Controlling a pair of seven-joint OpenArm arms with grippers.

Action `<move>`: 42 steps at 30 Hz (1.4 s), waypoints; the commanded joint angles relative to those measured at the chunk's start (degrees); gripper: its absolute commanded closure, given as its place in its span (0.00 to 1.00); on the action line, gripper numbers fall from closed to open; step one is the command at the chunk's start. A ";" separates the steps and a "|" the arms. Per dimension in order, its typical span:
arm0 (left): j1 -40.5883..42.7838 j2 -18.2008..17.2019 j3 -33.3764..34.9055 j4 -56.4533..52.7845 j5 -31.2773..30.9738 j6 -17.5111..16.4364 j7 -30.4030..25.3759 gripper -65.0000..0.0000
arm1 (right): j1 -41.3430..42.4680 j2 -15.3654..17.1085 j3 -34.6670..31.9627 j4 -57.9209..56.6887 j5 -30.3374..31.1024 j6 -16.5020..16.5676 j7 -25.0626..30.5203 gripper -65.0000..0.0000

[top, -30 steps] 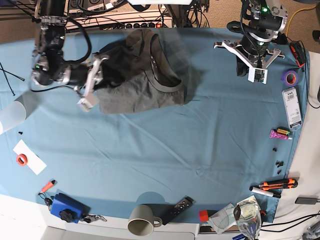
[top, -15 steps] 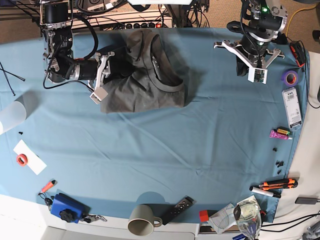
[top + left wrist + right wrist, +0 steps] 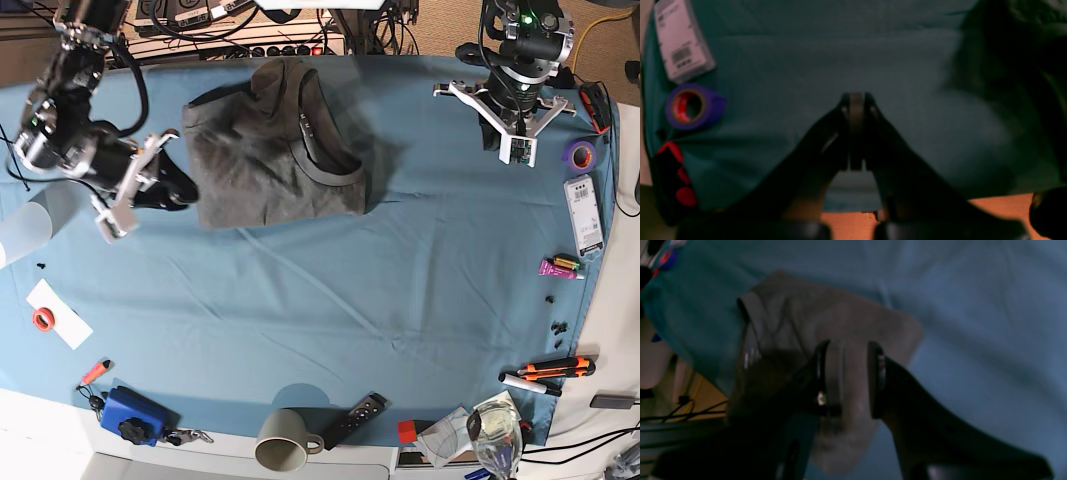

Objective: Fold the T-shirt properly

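The dark charcoal T-shirt (image 3: 275, 160) lies folded into a rough rectangle at the back of the blue table cloth (image 3: 330, 300), its ribbed collar (image 3: 310, 140) facing up. My right gripper (image 3: 178, 190) hovers just off the shirt's front left corner. In the right wrist view its fingers (image 3: 831, 373) stand slightly apart with nothing between them, above the folded shirt (image 3: 840, 320). My left gripper (image 3: 497, 125) hangs over bare cloth at the back right. In the left wrist view it (image 3: 856, 100) is shut and empty, and the shirt (image 3: 1023, 50) is a dark mass at the right.
A purple tape roll (image 3: 578, 152), a white labelled pack (image 3: 583, 215) and a red-black tool (image 3: 595, 105) lie by the right edge. A clear cup (image 3: 20, 232) stands at the left. A grey mug (image 3: 283, 450), a remote (image 3: 352, 420) and a blue object (image 3: 130, 415) line the front edge.
My right arm pushed in against the shirt's left side, then drew back left and toward the front, off the fabric. The shirt's left edge now lies flatter. The left arm barely moved.
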 commanded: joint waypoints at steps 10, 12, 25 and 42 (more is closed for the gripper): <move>4.37 0.00 -0.13 0.98 -0.17 -0.04 5.09 1.00 | -16.74 0.52 3.39 1.77 0.59 0.06 0.34 0.80; 5.86 0.00 -0.11 0.98 -0.17 0.17 5.57 1.00 | -19.34 0.50 3.39 1.77 0.61 0.06 0.34 0.80; 15.39 0.00 -0.11 0.98 -0.24 1.53 7.34 1.00 | -34.99 0.50 3.39 1.75 -6.64 0.06 0.34 0.80; 16.61 0.02 -0.11 -26.49 -3.87 1.29 -1.73 1.00 | -35.60 0.50 3.32 -21.03 -10.71 0.06 0.34 0.80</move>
